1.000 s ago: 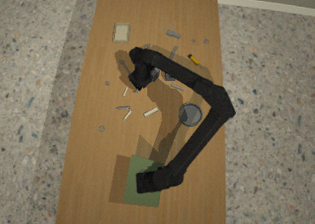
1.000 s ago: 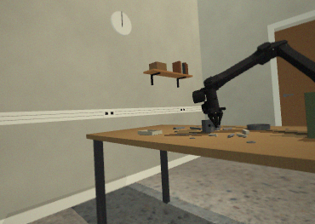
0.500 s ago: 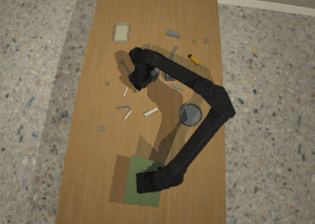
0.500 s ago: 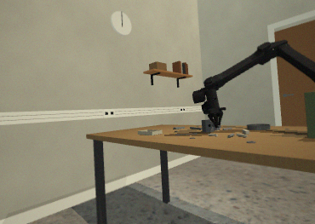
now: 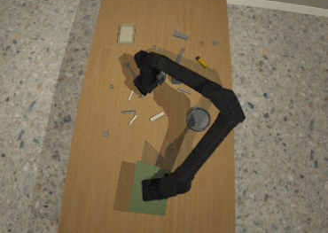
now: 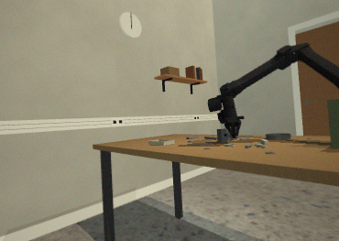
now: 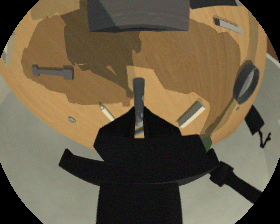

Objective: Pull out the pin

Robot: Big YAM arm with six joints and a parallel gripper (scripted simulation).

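Note:
My gripper (image 5: 143, 91) is shut on the thin grey pin (image 7: 138, 106), which sticks out ahead of the fingers in the wrist view. The pin is out of its hole and held just above the table. In the overhead view the block (image 5: 160, 77) is partly hidden under my arm, just right of the gripper. In the side view the gripper (image 6: 234, 134) hangs low beside the block (image 6: 223, 136).
Loose pale pins (image 5: 157, 116) (image 5: 132, 120) and small bolts lie near the gripper. A shallow beige tray (image 5: 127, 33) sits at the far left, a grey piece (image 5: 180, 34) and a yellow item (image 5: 202, 62) at the far right. A round grey dish (image 5: 198, 119) and a tall green panel stand nearer the base.

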